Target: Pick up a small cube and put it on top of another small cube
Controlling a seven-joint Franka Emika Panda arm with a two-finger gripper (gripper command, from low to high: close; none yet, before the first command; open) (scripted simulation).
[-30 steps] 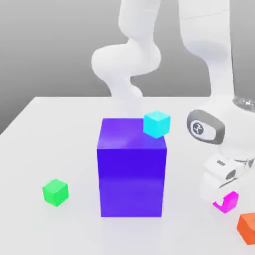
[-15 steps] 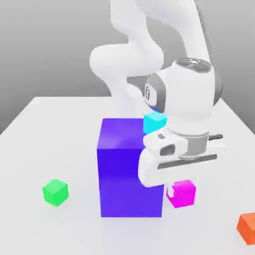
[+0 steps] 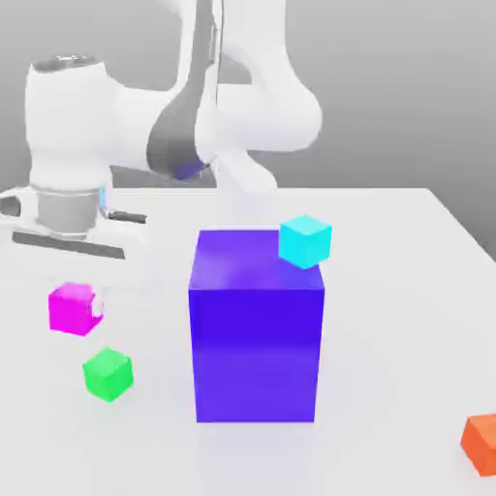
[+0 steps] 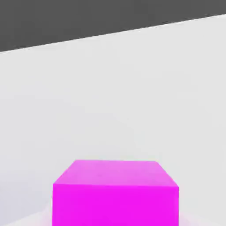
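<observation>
A plain white counter (image 3: 387,320) stands before a bare grey wall (image 3: 407,87), evenly and softly lit.

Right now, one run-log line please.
phase: carry | gripper: shut on small magenta cube | cube: lifted, above and beside small green cube | stack: not yet

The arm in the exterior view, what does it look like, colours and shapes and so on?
The arm is glossy white, built of fat rounded segments with bulbous joints. One link has a dark grey inset panel with a small blue glow at its lower end. The wrist ends in a round capped cylinder over a grey ring, then a flat, wide white hand block with dark seams. No loose cables show.
</observation>
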